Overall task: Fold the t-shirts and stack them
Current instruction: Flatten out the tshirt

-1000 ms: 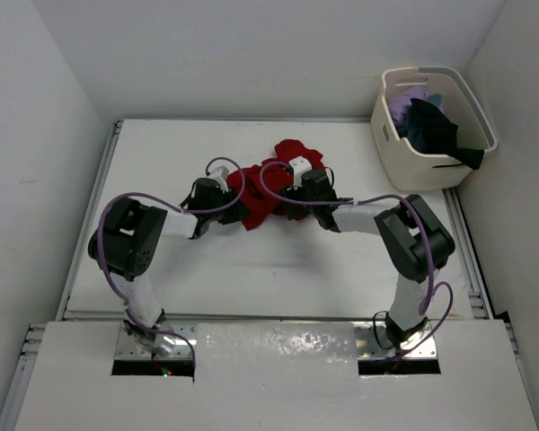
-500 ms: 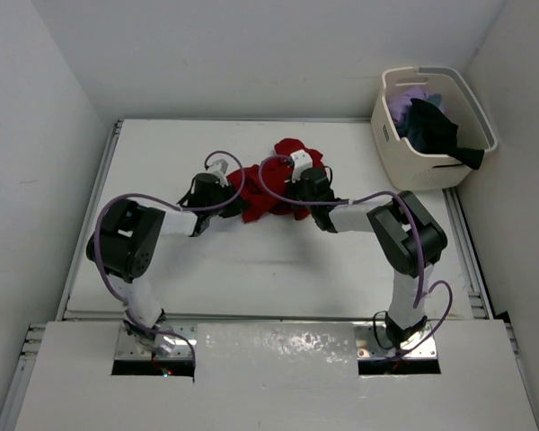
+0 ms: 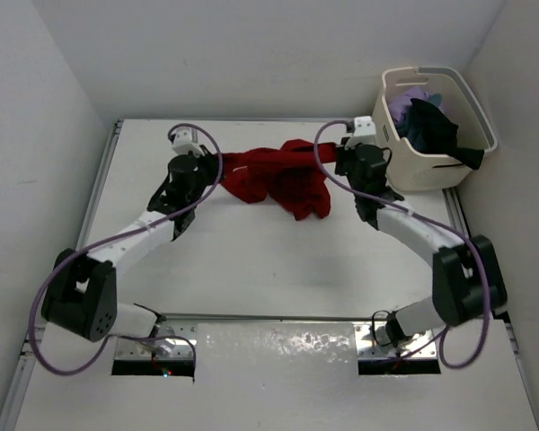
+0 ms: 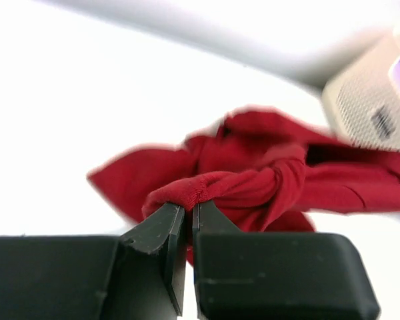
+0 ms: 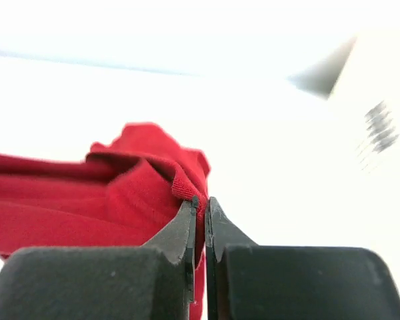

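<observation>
Seen from above, my left gripper (image 3: 214, 162) and right gripper (image 3: 340, 162) each pinched an end of the red t-shirt (image 3: 283, 175), strung across the far white table (image 3: 251, 260) between white walls (image 3: 251, 54), left of the cream basket (image 3: 413, 171); both wrist views showed my jaws clamped on red hem.

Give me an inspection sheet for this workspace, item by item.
Surface: white table, no spills seen.
Job's things: red t-shirt stretched between both arms; lavender shirt and dark clothing in the basket.
Clutter: nothing seen.
End effectors: left end effector shut on the red t-shirt; right end effector shut on it too.
Cables: purple cables loop along both arms.
Surroundings: white walls.
</observation>
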